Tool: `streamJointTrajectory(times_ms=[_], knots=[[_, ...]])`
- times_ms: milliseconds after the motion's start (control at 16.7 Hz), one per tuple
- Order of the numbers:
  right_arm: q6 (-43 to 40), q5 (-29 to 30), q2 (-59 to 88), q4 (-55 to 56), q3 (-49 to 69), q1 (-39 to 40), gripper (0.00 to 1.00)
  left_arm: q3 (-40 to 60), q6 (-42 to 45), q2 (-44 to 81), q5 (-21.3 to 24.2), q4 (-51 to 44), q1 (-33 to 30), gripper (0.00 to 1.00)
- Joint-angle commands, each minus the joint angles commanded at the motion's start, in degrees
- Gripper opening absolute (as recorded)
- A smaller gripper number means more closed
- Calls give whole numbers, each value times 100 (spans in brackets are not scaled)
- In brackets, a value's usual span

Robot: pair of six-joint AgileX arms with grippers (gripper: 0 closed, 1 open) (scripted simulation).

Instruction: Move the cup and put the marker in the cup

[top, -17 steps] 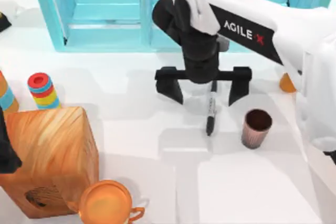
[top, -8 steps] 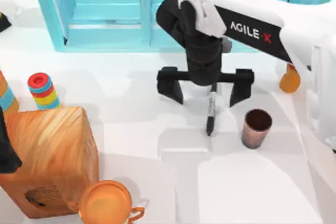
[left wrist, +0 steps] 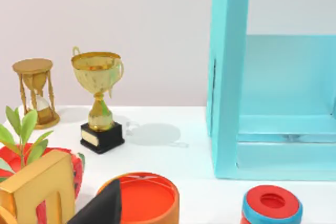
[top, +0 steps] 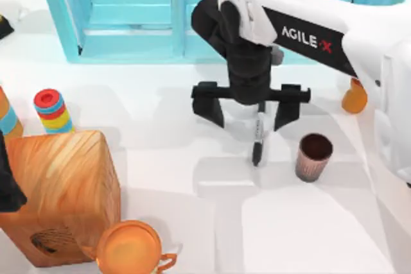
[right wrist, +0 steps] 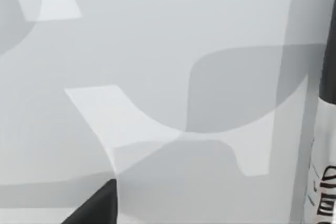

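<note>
Overhead, right gripper (top: 249, 112) with fingers spread wide astride the marker (top: 258, 138) lying on the white table (top: 308, 222), cup (top: 313, 156) upright just right of it, right wrist view, marker's label band (right wrist: 325, 171) at the edge, left wrist view, gold trophy (left wrist: 98, 100), turquoise shelf (left wrist: 231, 77)

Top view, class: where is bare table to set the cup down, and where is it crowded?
Free: the wide white patch in front of the cup, toward the orange vessel, and the strip between the wooden box and the marker. Crowded: around the marker, which the right gripper straddles, open.
</note>
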Motion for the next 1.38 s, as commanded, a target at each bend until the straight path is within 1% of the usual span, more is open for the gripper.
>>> streamJointTrajectory(times_ms=[480, 540, 960, 1020, 1080, 1380], knots=[[0, 0, 0, 0, 0, 0, 2, 0, 0, 0, 0, 0, 0, 100], [0, 0, 0, 0, 0, 0, 0, 0, 0, 0, 0, 0, 0, 100], [0, 0, 0, 0, 0, 0, 0, 0, 0, 0, 0, 0, 0, 100], [149, -186, -281, 56, 220, 54, 0, 0, 0, 0, 0, 0, 0, 100], [152, -186, -294, 53, 211, 58, 0, 0, 0, 0, 0, 0, 0, 100], [384, -206, -1022, -126, -355, 298, 0, 0, 0, 0, 0, 0, 0, 100]])
